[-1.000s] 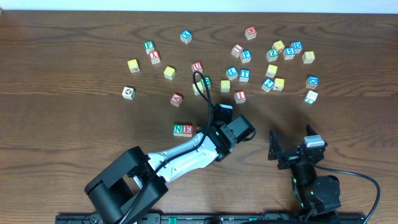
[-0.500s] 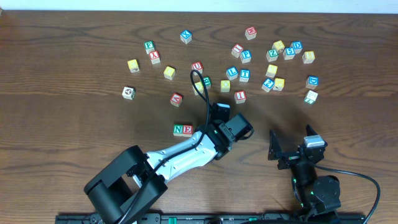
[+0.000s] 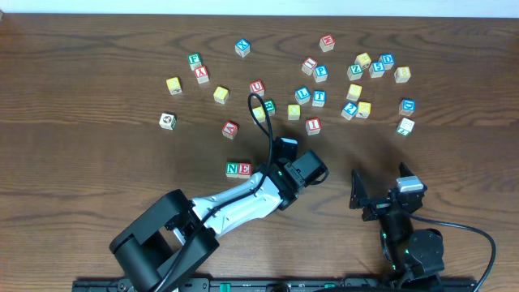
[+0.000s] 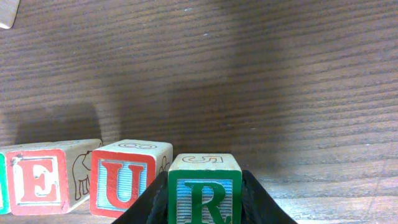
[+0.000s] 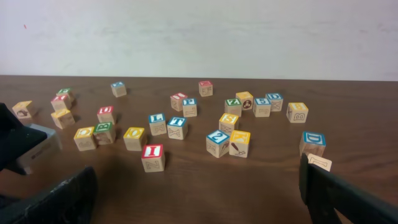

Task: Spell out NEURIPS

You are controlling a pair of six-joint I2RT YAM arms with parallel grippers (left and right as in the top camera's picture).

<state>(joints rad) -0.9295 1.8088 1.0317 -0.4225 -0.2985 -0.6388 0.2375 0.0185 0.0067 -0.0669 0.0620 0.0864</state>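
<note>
My right gripper (image 5: pixel 196 180) hangs low over the wooden table (image 5: pixel 249 199), its dark fingers (image 5: pixel 56 199) spread wide at either edge of my view. Straight ahead stands the red I cube (image 5: pixel 152 157), and right of it the blue Z cube (image 5: pixel 217 142) sits just beside a yellow cube (image 5: pixel 239 143). More lettered cubes lie scattered behind them toward the white wall (image 5: pixel 199 31), with the blue D cube (image 5: pixel 313 140) off to the right.

On the surface (image 3: pixel 97 186), the N block (image 3: pixel 233 169), E block (image 4: pixel 43 183), U block (image 4: pixel 126 179) and R block (image 4: pixel 204 190) stand in a row from left to right. The R block sits in the left gripper (image 4: pixel 204 208), just beside the U block. Loose blocks (image 3: pixel 357 89) lie scattered behind the row.
</note>
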